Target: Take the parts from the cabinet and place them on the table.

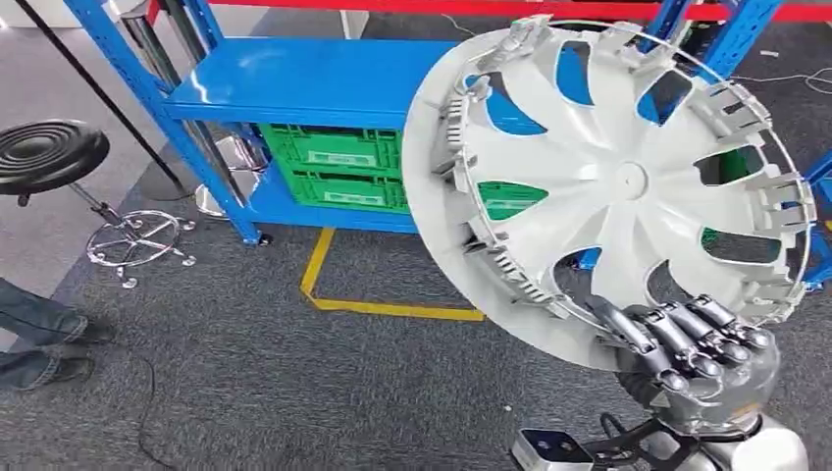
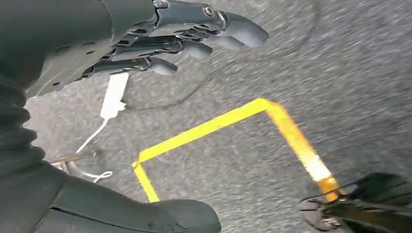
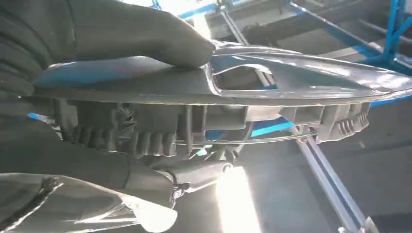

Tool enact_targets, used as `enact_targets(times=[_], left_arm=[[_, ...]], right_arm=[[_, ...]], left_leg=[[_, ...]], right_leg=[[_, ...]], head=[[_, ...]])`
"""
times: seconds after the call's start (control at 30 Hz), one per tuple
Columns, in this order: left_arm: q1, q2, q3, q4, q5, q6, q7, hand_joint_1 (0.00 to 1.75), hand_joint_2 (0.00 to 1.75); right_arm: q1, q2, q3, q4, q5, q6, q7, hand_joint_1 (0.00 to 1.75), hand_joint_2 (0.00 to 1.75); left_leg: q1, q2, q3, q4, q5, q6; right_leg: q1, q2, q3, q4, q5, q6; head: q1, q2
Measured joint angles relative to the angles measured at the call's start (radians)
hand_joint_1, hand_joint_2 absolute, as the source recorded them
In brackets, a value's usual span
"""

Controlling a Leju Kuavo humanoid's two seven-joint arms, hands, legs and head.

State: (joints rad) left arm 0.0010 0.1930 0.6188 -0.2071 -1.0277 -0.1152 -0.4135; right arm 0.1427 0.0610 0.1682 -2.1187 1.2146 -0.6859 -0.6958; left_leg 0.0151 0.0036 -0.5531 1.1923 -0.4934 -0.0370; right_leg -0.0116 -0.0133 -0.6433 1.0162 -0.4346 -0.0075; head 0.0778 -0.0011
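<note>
The right hand (image 1: 687, 343) grips the lower rim of a white hubcap (image 1: 608, 182) at the frame's right, while the left hand (image 2: 160, 39) hangs empty, fingers apart.

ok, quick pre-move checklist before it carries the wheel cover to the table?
1. Right hand grips the rim of the white plastic wheel cover: ok, thumb on one face, fingers under the rim.
2. Cover clear of the blue metal shelf: ok, held up in front of it.
3. Left hand free: ok, fingers apart, holding nothing, above the grey carpet.
4. Table location: cannot tell.
5. Path: not ok, a person's shoes and a black stool stand nearby.
</note>
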Motion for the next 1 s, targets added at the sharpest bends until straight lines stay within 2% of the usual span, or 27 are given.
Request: enact_targets(times=[0.03, 0.07, 0.1, 0.13, 0.17, 0.2, 0.23, 0.27, 0.3, 0.33, 0.37, 0.4, 0.43, 0.47, 0.5, 0.53, 0.57, 0.6, 0.67, 0.7, 0.73, 0.77, 0.83, 0.87, 0.9, 0.93, 1.0], left_arm=[[-0.002, 0.000, 0.001, 0.000, 0.002, 0.002, 0.001, 0.00, 1.75], [-0.006, 0.001, 0.003, 0.000, 0.003, 0.002, 0.002, 0.00, 1.75], [-0.009, 0.000, 0.007, 0.000, 0.008, 0.002, 0.002, 0.00, 1.75], [-0.008, 0.000, 0.012, 0.000, 0.013, -0.002, 0.001, 0.00, 1.75], [-0.006, 0.002, 0.016, 0.000, 0.013, -0.005, -0.001, 0.00, 1.75], [-0.002, 0.002, 0.018, 0.000, 0.013, -0.007, -0.002, 0.00, 1.75], [-0.001, 0.002, 0.018, 0.000, 0.013, -0.008, -0.003, 0.00, 1.75], [-0.001, 0.002, 0.019, 0.000, 0.013, -0.010, -0.003, 0.00, 1.75], [-0.002, 0.001, 0.021, 0.000, 0.013, -0.010, -0.003, 0.00, 1.75], [-0.002, 0.000, 0.023, 0.000, 0.013, -0.010, -0.005, 0.00, 1.75], [-0.001, -0.001, 0.024, 0.000, 0.014, -0.010, -0.005, 0.00, 1.75], [0.000, -0.001, 0.024, 0.000, 0.016, -0.012, -0.006, 0.00, 1.75], [0.000, -0.001, 0.026, 0.000, 0.021, -0.013, -0.006, 0.00, 1.75], [0.000, -0.001, 0.031, 0.000, 0.026, -0.015, -0.006, 0.00, 1.75], [-0.001, -0.001, 0.036, 0.000, 0.034, -0.018, -0.006, 0.00, 1.75], [-0.003, -0.001, 0.042, 0.000, 0.037, -0.022, -0.006, 0.00, 1.75], [-0.005, 0.000, 0.045, 0.000, 0.042, -0.026, -0.006, 0.00, 1.75], [-0.007, 0.002, 0.048, 0.000, 0.044, -0.029, -0.006, 0.00, 1.75], [-0.009, 0.005, 0.055, 0.000, 0.045, -0.029, -0.006, 0.00, 1.75], [-0.008, 0.009, 0.059, 0.000, 0.045, -0.029, -0.006, 0.00, 1.75], [-0.008, 0.010, 0.060, 0.000, 0.045, -0.030, -0.006, 0.00, 1.75], [-0.008, 0.013, 0.061, 0.000, 0.045, -0.029, -0.006, 0.00, 1.75], [-0.007, 0.016, 0.065, 0.000, 0.046, -0.029, -0.006, 0.00, 1.75], [-0.007, 0.015, 0.066, 0.000, 0.046, -0.029, -0.006, 0.00, 1.75], [-0.006, 0.015, 0.066, 0.000, 0.046, -0.030, -0.006, 0.00, 1.75], [-0.005, 0.015, 0.066, 0.000, 0.046, -0.029, -0.006, 0.00, 1.75], [-0.006, 0.018, 0.067, 0.000, 0.047, -0.028, -0.006, 0.00, 1.75]], right_arm=[[0.000, 0.003, 0.001, 0.003, -0.001, 0.000, 0.000, 1.75, 1.75], [-0.001, 0.006, 0.003, 0.004, -0.002, 0.000, 0.000, 1.75, 1.75], [-0.003, 0.008, 0.007, 0.008, -0.003, 0.000, 0.000, 1.75, 1.75], [-0.006, 0.011, 0.010, 0.013, -0.005, 0.000, 0.000, 1.75, 1.75], [-0.006, 0.013, 0.013, 0.017, -0.005, 0.000, 0.000, 1.75, 1.75], [-0.006, 0.013, 0.014, 0.021, -0.005, 0.000, 0.000, 1.75, 1.75], [-0.006, 0.014, 0.016, 0.026, -0.005, 0.000, 0.000, 1.75, 1.75], [-0.006, 0.014, 0.019, 0.031, -0.005, 0.000, 0.000, 1.75, 1.75], [-0.006, 0.014, 0.021, 0.036, -0.005, 0.000, 0.000, 1.75, 1.75], [-0.006, 0.014, 0.023, 0.039, -0.006, 0.000, 0.000, 1.75, 1.75], [-0.006, 0.014, 0.024, 0.042, -0.006, 0.000, 0.000, 1.75, 1.75], [-0.006, 0.014, 0.025, 0.045, -0.006, 0.000, 0.000, 1.75, 1.75], [-0.007, 0.014, 0.027, 0.049, -0.008, 0.000, 0.000, 1.75, 1.75], [-0.009, 0.014, 0.031, 0.054, -0.011, 0.000, 0.000, 1.75, 1.75], [-0.015, 0.014, 0.037, 0.060, -0.014, 0.000, 0.000, 1.75, 1.75], [-0.023, 0.017, 0.046, 0.069, -0.014, 0.000, 0.000, 1.75, 1.75], [-0.033, 0.021, 0.053, 0.074, -0.014, 0.000, 0.000, 1.75, 1.75], [-0.039, 0.024, 0.060, 0.079, -0.014, 0.000, 0.000, 1.75, 1.75], [-0.046, 0.028, 0.069, 0.090, -0.014, 0.000, 0.000, 1.75, 1.75], [-0.050, 0.031, 0.073, 0.095, -0.014, 0.000, 0.000, 1.75, 1.75], [-0.052, 0.034, 0.075, 0.099, -0.014, 0.000, 0.000, 1.75, 1.75], [-0.052, 0.037, 0.077, 0.103, -0.014, 0.000, 0.000, 1.75, 1.75], [-0.053, 0.040, 0.080, 0.111, -0.014, 0.000, 0.001, 1.75, 1.75], [-0.053, 0.041, 0.081, 0.115, -0.014, 0.000, 0.001, 1.75, 1.75], [-0.053, 0.042, 0.082, 0.119, -0.014, 0.000, 0.000, 1.75, 1.75], [-0.053, 0.042, 0.084, 0.122, -0.014, 0.000, 0.000, 1.75, 1.75], [-0.053, 0.044, 0.087, 0.129, -0.014, 0.000, 0.000, 1.75, 1.75]], left_leg=[[0.002, -0.003, 0.075, -0.098, -0.029, 0.003], [-0.004, -0.005, 0.146, -0.217, -0.071, 0.009], [-0.006, -0.005, 0.150, -0.239, -0.083, 0.016], [-0.011, -0.006, 0.138, -0.239, -0.074, 0.021], [-0.014, -0.006, 0.130, -0.237, -0.064, 0.031], [-0.009, -0.003, 0.119, -0.244, -0.048, 0.043], [-0.010, 0.002, 0.108, -0.243, -0.038, 0.051], [-0.011, 0.002, 0.096, -0.243, -0.027, 0.061], [-0.012, 0.003, 0.082, -0.243, -0.016, 0.065], [-0.014, 0.003, 0.068, -0.241, -0.004, 0.067], [-0.016, 0.003, 0.054, -0.239, 0.006, 0.067], [-0.019, 0.003, 0.039, -0.236, 0.015, 0.067], [-0.021, 0.003, 0.025, -0.232, 0.023, 0.066], [-0.023, 0.003, 0.013, -0.228, 0.028, 0.065], [-0.025, 0.003, 0.005, -0.224, 0.032, 0.063], [-0.025, 0.003, 0.002, -0.219, 0.035, 0.061], [-0.033, 0.004, -0.006, -0.209, 0.037, 0.057], [-0.031, 0.005, -0.011, -0.205, 0.044, 0.051], [-0.028, 0.005, -0.023, -0.204, 0.058, 0.040], [-0.032, 0.004, -0.027, -0.200, 0.060, 0.035], [-0.028, 0.001, -0.036, -0.189, 0.039, 0.027], [-0.025, 0.000, -0.052, -0.146, -0.001, 0.020], [-0.018, 0.000, -0.108, 0.005, -0.084, 0.008], [-0.014, 0.000, -0.134, 0.078, -0.111, 0.003], [-0.009, 0.000, -0.139, 0.106, -0.111, -0.001], [-0.005, 0.000, -0.122, 0.087, -0.088, -0.004], [0.003, 0.000, -0.037, -0.059, -0.011, -0.007]], right_leg=[[0.001, 0.000, -0.007, 0.003, 0.011, 0.005], [0.004, -0.002, -0.015, 0.004, 0.020, 0.011], [0.004, -0.005, -0.016, 0.000, 0.036, 0.015], [0.001, -0.006, -0.019, -0.009, 0.049, 0.021], [-0.001, -0.007, -0.021, -0.017, 0.063, 0.029], [-0.003, -0.005, -0.027, -0.019, 0.069, 0.036], [-0.005, 0.001, -0.037, -0.004, 0.031, 0.038], [-0.005, 0.004, -0.055, 0.041, -0.033, 0.038], [-0.005, 0.007, -0.072, 0.119, -0.105, 0.040], [-0.004, 0.009, -0.089, 0.202, -0.153, 0.040], [-0.003, 0.010, -0.100, 0.269, -0.167, 0.041], [-0.003, 0.009, -0.100, 0.310, -0.147, 0.039], [-0.002, 0.009, -0.081, 0.308, -0.111, 0.037], [0.000, 0.010, -0.038, 0.265, -0.074, 0.031], [0.003, 0.009, 0.025, 0.183, -0.055, 0.023], [0.007, 0.009, 0.097, 0.085, -0.061, 0.013], [0.012, 0.007, 0.161, 0.003, -0.082, 0.004], [0.010, 0.006, 0.169, -0.027, -0.097, 0.007], [0.013, 0.008, 0.160, -0.031, -0.097, 0.007], [0.006, 0.008, 0.156, -0.043, -0.092, 0.002], [0.003, 0.005, 0.155, -0.045, -0.085, -0.002], [0.002, 0.005, 0.150, -0.045, -0.081, -0.009], [0.003, 0.003, 0.138, -0.041, -0.075, -0.014], [0.003, 0.002, 0.131, -0.037, -0.072, -0.014], [0.003, 0.002, 0.123, -0.032, -0.069, -0.014], [0.003, 0.002, 0.118, -0.028, -0.069, -0.013], [0.002, 0.003, 0.111, -0.019, -0.068, -0.011]], head=[[0.000, 0.000], [0.000, 0.000], [0.002, 0.000], [0.000, 0.000], [-0.003, 0.000], [-0.001, 0.000], [-0.003, 0.000], [0.000, 0.000], [0.000, 0.000], [0.000, 0.000], [0.000, 0.000], [0.000, 0.000], [0.000, 0.000], [0.000, 0.000], [0.000, 0.000], [0.000, 0.000], [-0.001, 0.000], [-0.003, 0.000], [-0.001, 0.000], [-0.002, 0.000], [-0.003, 0.000], [-0.007, 0.000], [-0.008, 0.000], [-0.008, 0.000], [-0.008, 0.000], [-0.008, 0.000], [-0.008, 0.000]])
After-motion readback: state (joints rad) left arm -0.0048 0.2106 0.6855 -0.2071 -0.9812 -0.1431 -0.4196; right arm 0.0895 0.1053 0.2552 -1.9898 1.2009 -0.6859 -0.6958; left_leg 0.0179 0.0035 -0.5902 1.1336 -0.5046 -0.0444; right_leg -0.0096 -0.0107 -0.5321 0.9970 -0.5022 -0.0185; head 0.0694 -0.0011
